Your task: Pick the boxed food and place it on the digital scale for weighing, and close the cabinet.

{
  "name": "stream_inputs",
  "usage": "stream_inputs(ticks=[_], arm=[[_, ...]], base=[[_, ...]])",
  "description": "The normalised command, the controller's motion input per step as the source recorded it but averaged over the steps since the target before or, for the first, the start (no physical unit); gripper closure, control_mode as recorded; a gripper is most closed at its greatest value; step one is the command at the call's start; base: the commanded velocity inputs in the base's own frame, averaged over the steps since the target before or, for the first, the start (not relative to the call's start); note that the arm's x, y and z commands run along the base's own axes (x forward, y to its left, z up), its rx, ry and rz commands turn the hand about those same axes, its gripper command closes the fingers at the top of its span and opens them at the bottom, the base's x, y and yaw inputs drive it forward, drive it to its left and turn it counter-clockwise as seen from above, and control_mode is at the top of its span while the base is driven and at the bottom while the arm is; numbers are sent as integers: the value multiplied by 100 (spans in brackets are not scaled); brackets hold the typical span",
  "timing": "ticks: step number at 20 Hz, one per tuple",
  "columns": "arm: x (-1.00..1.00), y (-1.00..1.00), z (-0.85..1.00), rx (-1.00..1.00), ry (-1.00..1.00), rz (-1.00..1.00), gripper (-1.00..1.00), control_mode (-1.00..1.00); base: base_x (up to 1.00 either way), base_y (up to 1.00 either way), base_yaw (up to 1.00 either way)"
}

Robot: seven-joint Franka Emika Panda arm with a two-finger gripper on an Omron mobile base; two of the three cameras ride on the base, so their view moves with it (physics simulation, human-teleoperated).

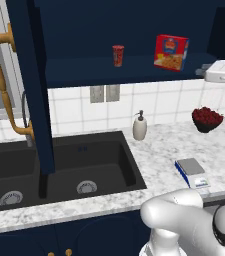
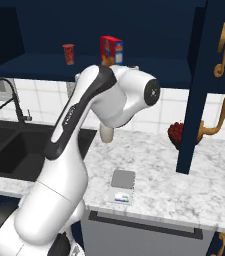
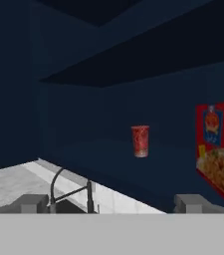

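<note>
digital scale (image 1: 191, 171) sits flat on the near counter. gripper (image 3: 112, 204): 2 fingertips spread apart, holding nothing, facing into the open cabinet (image 3: 83, 60). boxed food (image 3: 218, 152) stands upright on the far shelf, right of the gripper's line, long axis vertical.

White arm, dark joints

The arm (image 2: 74, 150) has smooth, rounded glossy white shells; a black band runs along its upper link, and a dark round cap with a small pale centre mark closes the elbow. The gripper (image 3: 112, 203) has grey fingertips (image 3: 32, 203).
</note>
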Motion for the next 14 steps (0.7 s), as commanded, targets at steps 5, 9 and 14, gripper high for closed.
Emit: stream_inputs(ticks=[5, 9, 14], arm=[[40, -3, 21, 6, -2, 12, -100, -100], [5, -8, 7, 0, -5, 0, -100, -100], [26, 1, 0, 0, -4, -19, -100, -100]], base=[[0, 0, 0], [0, 0, 0], [0, 0, 0]])
